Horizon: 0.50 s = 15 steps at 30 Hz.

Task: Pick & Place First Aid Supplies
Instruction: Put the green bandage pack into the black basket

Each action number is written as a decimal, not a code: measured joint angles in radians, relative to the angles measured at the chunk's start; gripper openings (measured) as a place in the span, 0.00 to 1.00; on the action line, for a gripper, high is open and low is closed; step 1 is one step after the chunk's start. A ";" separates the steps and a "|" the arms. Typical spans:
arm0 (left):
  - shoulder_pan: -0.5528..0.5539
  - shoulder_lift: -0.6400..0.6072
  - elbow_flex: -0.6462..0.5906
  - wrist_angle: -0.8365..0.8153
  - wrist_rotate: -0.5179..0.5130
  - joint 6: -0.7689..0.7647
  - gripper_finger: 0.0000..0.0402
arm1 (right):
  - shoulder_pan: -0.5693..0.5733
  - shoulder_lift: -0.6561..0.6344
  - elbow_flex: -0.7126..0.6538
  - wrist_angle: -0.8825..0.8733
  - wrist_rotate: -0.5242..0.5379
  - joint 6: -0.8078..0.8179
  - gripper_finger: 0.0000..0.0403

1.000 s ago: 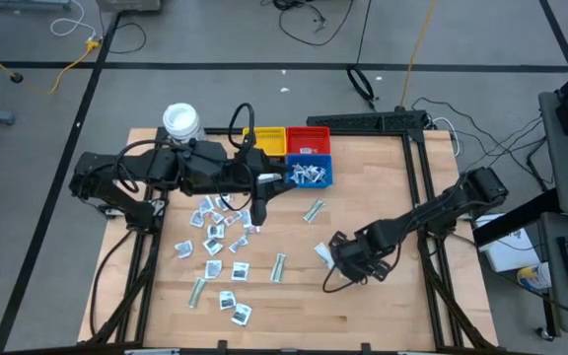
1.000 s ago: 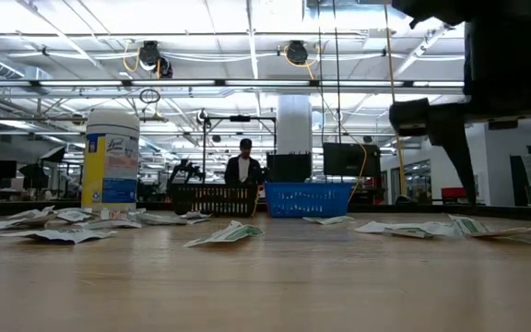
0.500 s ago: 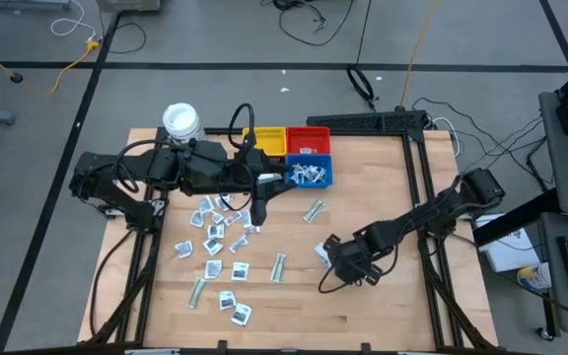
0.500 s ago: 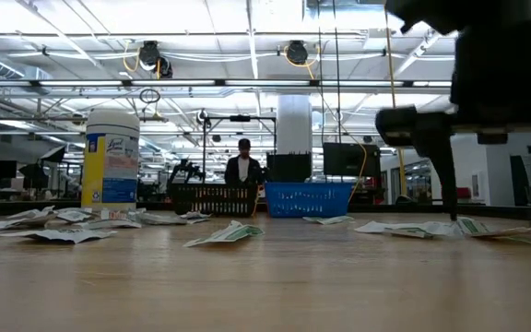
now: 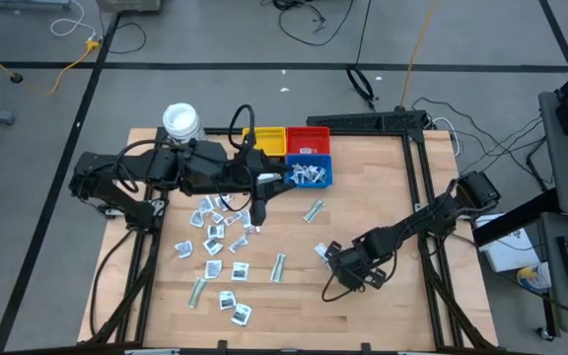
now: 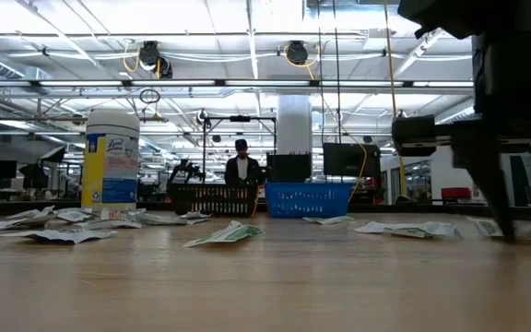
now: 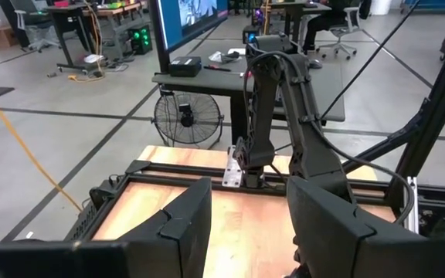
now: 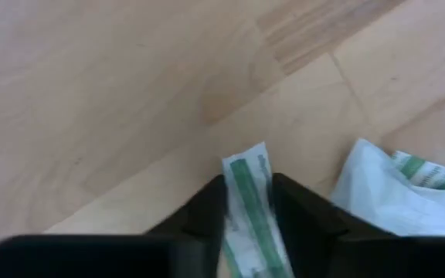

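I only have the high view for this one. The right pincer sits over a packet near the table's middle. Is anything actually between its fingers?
Observer: Yes. The right wrist view shows a narrow, green-striped strip packet between the fingers of the right pincer, both against its edges.
Operator: Lifted yet?
Observer: No. In the low view the pincer is down at the tabletop.
Operator: And the left pincer?
Observer: Its wrist view shows the left pincer open, with nothing between its fingers.

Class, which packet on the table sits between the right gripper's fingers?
The narrow green-striped packet between the right gripper fingers; the crumpled packet lies beside them.
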 joint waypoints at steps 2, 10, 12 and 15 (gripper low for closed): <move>0.000 0.000 0.000 0.000 -0.001 0.006 0.44 | 0.001 0.000 -0.001 -0.004 -0.004 0.000 0.10; 0.001 0.000 0.000 0.004 -0.002 0.004 0.44 | 0.004 -0.118 0.006 -0.005 0.027 0.091 0.01; 0.001 0.000 0.000 0.004 -0.002 0.001 0.44 | 0.000 -0.190 0.027 0.000 0.048 0.145 0.00; 0.001 0.000 0.000 0.004 -0.002 -0.001 0.44 | -0.011 -0.291 0.067 0.015 0.096 0.256 0.00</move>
